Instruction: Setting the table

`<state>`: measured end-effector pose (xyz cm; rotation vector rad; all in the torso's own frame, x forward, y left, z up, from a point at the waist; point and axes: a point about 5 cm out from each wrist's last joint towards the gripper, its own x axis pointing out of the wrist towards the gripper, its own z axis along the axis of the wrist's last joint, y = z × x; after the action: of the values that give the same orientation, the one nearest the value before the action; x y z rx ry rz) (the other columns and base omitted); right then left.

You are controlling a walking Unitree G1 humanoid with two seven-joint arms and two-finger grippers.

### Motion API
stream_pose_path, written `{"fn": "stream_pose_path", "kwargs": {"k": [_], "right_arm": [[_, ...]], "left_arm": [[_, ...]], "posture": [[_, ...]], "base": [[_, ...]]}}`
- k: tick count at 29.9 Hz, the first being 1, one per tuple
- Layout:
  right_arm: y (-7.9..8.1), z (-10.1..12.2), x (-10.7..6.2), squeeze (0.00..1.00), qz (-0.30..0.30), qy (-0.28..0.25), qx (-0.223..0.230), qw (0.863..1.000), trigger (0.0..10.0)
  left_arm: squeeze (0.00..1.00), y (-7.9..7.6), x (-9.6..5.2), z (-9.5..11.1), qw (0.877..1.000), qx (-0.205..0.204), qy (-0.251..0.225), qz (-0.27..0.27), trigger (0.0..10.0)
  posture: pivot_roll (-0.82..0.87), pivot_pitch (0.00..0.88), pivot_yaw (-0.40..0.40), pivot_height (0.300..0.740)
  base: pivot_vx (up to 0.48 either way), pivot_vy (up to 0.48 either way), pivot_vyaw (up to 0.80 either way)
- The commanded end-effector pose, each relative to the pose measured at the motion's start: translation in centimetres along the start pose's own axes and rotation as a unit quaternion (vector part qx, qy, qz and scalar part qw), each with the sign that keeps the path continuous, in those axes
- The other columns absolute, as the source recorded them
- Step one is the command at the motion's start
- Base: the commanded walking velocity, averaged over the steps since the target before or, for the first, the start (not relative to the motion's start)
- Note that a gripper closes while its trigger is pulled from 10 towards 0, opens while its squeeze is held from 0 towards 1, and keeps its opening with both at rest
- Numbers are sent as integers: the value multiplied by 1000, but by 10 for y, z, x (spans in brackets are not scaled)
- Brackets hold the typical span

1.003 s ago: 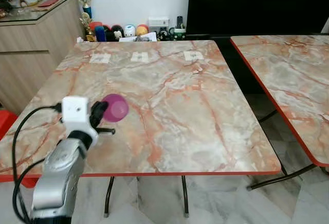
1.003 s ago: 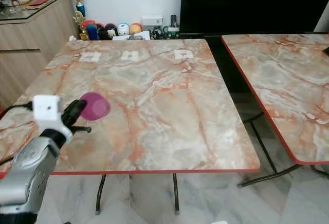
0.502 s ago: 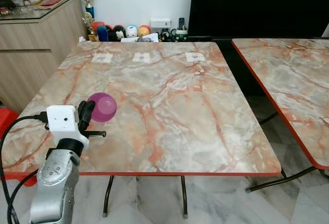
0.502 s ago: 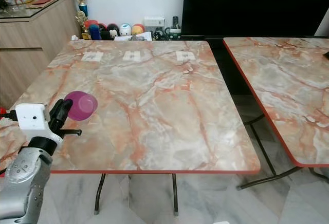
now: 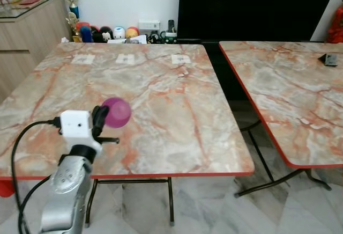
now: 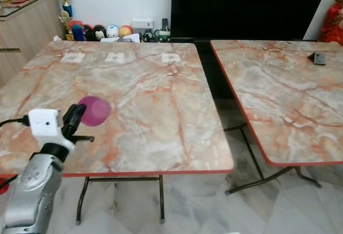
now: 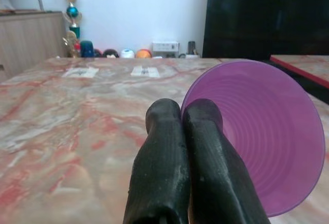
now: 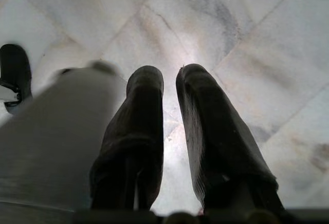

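The left pincer (image 7: 181,131) pinches the rim of a purple cup (image 5: 117,111) above the table (image 5: 161,100), cup mouth facing the wrist; right pincer (image 8: 169,106) hangs slightly parted.

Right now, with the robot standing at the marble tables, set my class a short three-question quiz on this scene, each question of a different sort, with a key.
1. True or false: the left gripper is shut on the purple cup's rim.
2. Which table has three white labels along its far edge: A) left marble table, B) right marble table?
3. Fill in: the idle right gripper hangs over the ____ floor.

Key: 1 true; 2 A; 3 marble-tiled.
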<state>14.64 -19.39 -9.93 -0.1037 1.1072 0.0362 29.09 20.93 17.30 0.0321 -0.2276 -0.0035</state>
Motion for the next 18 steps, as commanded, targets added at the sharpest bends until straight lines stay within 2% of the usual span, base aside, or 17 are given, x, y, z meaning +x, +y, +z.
{"fn": "stream_pose_path", "kwargs": {"k": [1,14,18], "right_arm": [[-7,-3,-1,0,-9,2,4,1000,10000],[-7,-2,-1,0,-16,-6,-4,1000,10000],[-7,-2,-1,0,-20,-6,0,1000,10000]], "left_arm": [[0,-7,2,2,1000,0,-5,-11,10000],[0,-7,7,5,1000,3,-8,-13,10000],[0,-6,7,5,1000,3,-9,-10,10000]], "posture": [[62,0,-8,740],[54,0,1,740],[52,0,1,740]], "base": [[0,-461,0],[0,-455,0],[0,-446,681]]}}
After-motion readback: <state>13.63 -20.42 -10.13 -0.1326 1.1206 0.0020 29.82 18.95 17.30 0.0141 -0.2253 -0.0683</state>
